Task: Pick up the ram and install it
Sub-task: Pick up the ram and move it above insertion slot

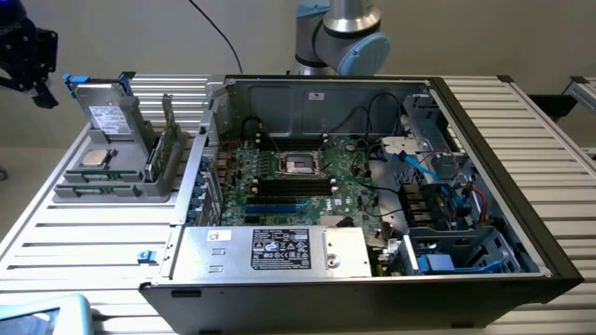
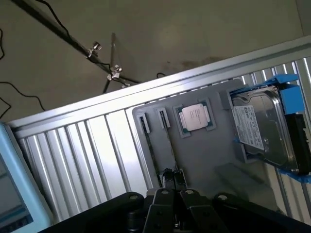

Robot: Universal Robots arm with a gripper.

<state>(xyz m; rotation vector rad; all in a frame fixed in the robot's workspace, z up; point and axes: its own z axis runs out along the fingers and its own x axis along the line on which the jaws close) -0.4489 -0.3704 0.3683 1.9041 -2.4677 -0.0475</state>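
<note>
slatted table, grey holder w/ ram edge-on, tool cut off at frame edge, grip can't tell

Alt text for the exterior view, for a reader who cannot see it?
An open black desktop computer case lies on a slatted metal table, its green motherboard exposed. On the exterior view's left, a grey parts holder carries the thin green ram stick upright, and the black gripper hangs above, not touching it.
</note>
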